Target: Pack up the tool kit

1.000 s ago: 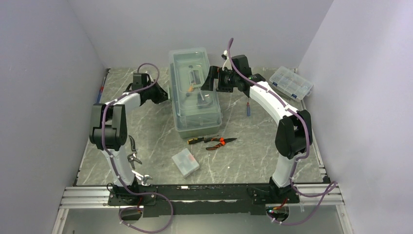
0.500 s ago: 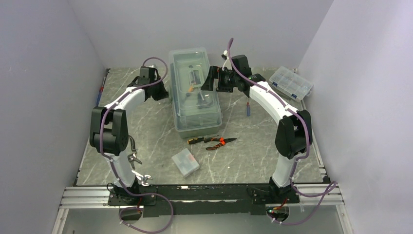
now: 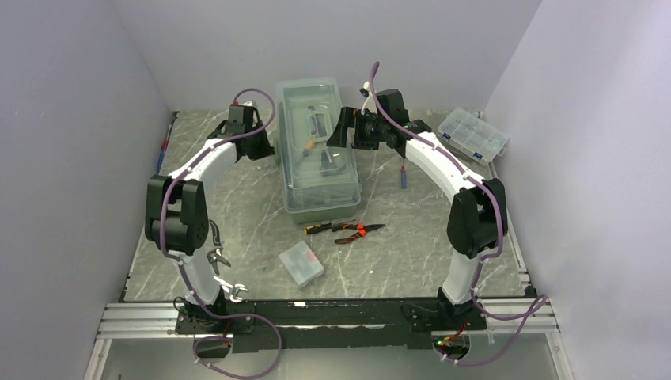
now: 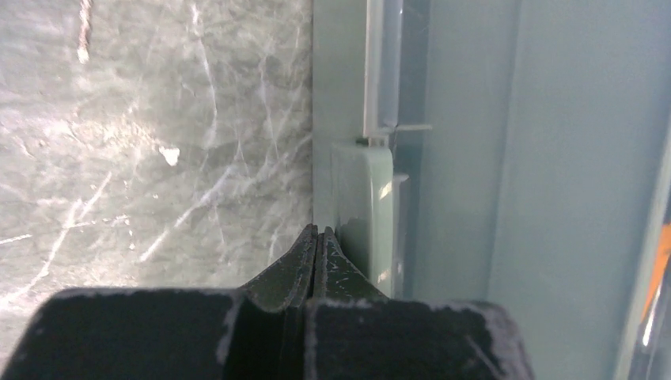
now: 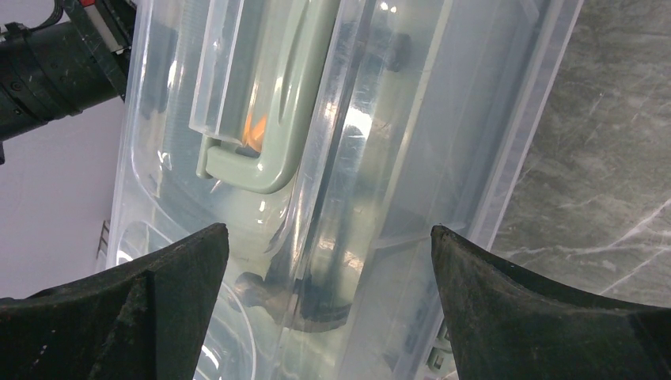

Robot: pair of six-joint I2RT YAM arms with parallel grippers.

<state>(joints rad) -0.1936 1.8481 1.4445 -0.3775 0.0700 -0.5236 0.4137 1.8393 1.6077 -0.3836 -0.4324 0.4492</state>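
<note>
The tool kit (image 3: 316, 146) is a large sage-green box with a clear lid, standing closed at the back middle of the table. Its green handle (image 5: 265, 119) lies on the lid, and a hammer shows through the plastic. My left gripper (image 3: 271, 150) is shut with nothing in it, its tips (image 4: 316, 237) against the box's left side next to a green latch (image 4: 365, 210). My right gripper (image 3: 336, 131) is open, its fingers (image 5: 170, 277) spread wide above the lid's right part (image 5: 411, 158).
Pliers (image 3: 348, 231) lie in front of the box, with a small translucent case (image 3: 301, 264) nearer the arms. A screwdriver (image 3: 403, 176) lies right of the box. A clear organizer (image 3: 472, 134) sits at the back right. More tools (image 3: 217, 257) lie by the left arm's base.
My left arm has moved up slightly, keeping its shut gripper beside the box's left side. The right arm has not moved.
</note>
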